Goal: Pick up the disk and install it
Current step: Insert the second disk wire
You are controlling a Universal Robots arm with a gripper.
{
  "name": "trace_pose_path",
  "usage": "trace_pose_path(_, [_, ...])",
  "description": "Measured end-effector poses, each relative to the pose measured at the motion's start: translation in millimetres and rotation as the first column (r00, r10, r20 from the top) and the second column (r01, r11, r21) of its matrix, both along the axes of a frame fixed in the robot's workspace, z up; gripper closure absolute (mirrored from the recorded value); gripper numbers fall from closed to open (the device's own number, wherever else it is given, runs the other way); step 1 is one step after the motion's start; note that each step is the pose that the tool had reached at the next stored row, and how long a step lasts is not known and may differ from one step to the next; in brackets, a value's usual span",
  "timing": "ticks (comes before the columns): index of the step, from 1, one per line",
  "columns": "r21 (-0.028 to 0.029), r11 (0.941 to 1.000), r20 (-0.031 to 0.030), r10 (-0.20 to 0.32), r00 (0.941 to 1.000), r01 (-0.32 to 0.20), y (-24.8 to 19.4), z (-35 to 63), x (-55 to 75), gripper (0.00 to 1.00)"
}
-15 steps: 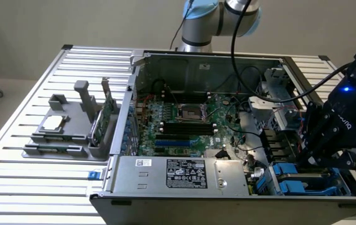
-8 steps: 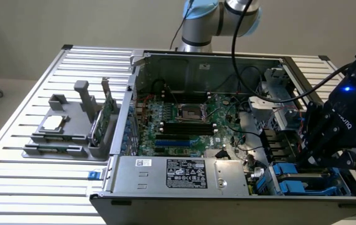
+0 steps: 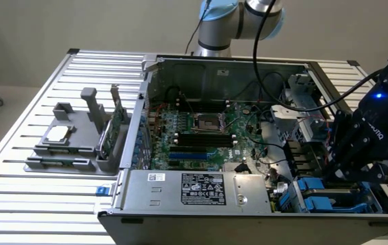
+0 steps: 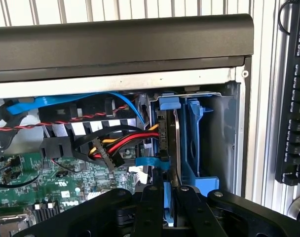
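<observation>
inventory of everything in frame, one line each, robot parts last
computer case: 1, grey, open, centre of table
slatted table: 1, silver, under everything
motherboard: 1, green, on the case floor
power supply: 1, silver with a black label, near edge of case
disk: 1, silver edged by a blue carrier, standing on edge in the drive bay at the case corner
cables: several, red, yellow, black, blue, beside the disk
holder rack: 1, grey, exterior view's left, holding a green card and a small silver chip
arm: 1, grey and blue, behind the case
hand: 1, black, shut on the disk's edge
</observation>
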State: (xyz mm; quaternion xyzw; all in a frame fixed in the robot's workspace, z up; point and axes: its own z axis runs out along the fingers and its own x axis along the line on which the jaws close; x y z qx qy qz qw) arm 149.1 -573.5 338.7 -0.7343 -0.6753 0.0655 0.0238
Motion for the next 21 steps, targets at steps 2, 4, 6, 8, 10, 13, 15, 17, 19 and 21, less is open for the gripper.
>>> trace_pose_path(2, [0.0, 1.0, -0.0042, -0.002, 1.0, 0.002, 0.0, 0.0, 0.3, 0.84])
trace_pose_path(4, [-0.0001, 1.0, -0.0066, -0.003, 1.0, 0.003, -0.1, 0.0, 1.7, 0.84])
trace_pose_path(6, [-0.0001, 1.0, -0.0082, -0.003, 1.0, 0.003, -0.1, 0.0, 3.9, 0.84])
trace_pose_path(8, [-0.0002, 1.0, -0.0107, -0.004, 0.9999, 0.004, 0.0, 0.1, 5.3, 0.84])
trace_pose_path(10, [-0.0002, 1.0, -0.0129, -0.006, 0.9999, 0.006, -0.1, 0.1, 6.4, 0.84])
trace_pose_path(13, [0.0001, 1.0, -0.016, -0.008, 0.9998, 0.008, 0.0, -0.1, 7.3, 0.84])
trace_pose_path(15, [-0.0001, 1.0, -0.0183, -0.009, 0.9998, 0.009, 0.0, 0.0, 7.7, 0.84])
trace_pose_path(17, [0.0, 0.9999, -0.0205, -0.011, 0.9997, 0.011, 0.0, -0.1, 8.0, 0.84])
trace_pose_path(19, [-0.0001, 0.9999, -0.0222, -0.013, 0.9997, 0.013, -0.1, 0.0, 8.3, 0.84])
trace_pose_path(21, [-0.0001, 0.9999, -0.0233, -0.014, 0.9996, 0.014, 0.0, 0.0, 8.6, 0.84])
